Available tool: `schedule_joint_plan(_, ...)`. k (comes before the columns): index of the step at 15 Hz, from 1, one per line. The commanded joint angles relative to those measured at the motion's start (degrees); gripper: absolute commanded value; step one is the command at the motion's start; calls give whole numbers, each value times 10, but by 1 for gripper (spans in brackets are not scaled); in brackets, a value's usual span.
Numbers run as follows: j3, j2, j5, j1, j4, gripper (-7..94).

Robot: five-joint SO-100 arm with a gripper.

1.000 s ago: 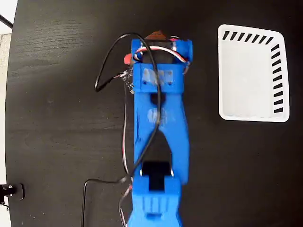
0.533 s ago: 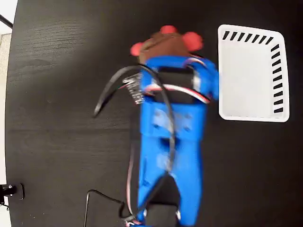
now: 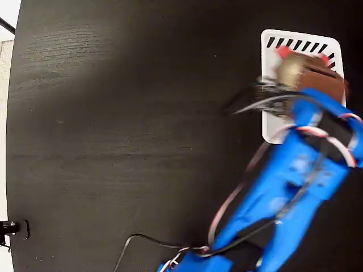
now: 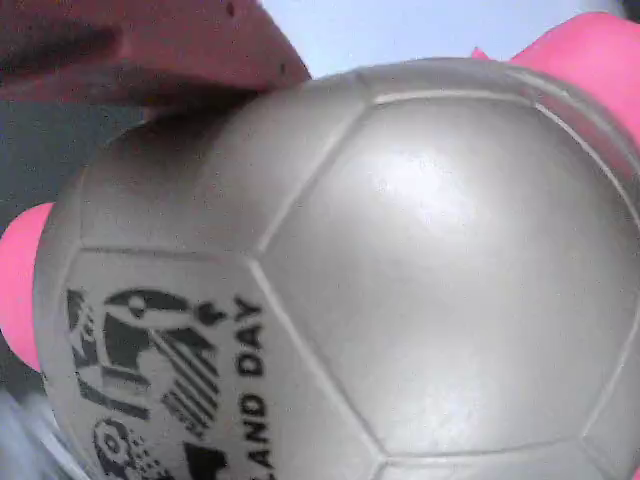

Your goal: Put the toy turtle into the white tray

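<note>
Gold-tan shell of the toy turtle [image 4: 340, 270] fills the wrist view, pincer [image 3: 306, 76] clenched on it. Fixed view, upper right of frame: turtle sits over the white tray [image 3: 271, 122], w/ tray directly beneath; release prob. next, not lateral travel.

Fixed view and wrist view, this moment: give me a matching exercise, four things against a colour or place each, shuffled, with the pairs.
Things:
1. toy turtle
2. white tray
3. arm
4. table

Descriptions:
A. blue, reaching up from the bottom edge toward the upper right of the fixed view
B. black, mostly bare on the left
C. over the upper end of the tray, carried by the arm; its shell fills the wrist view
D. at the upper right, black slanted slots along its top rim

Pairs: 1-C, 2-D, 3-A, 4-B
</note>
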Motion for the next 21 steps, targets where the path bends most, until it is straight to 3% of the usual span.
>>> schedule_joint_plan(1,-109,-22,30,60,11,0)
schedule_joint_plan(5,-156,-85,91,71,12,0)
schedule_joint_plan(10,-163,-144,227,44,12,0)
schedule_joint_plan(21,-236,-228,279,1,-9,0)
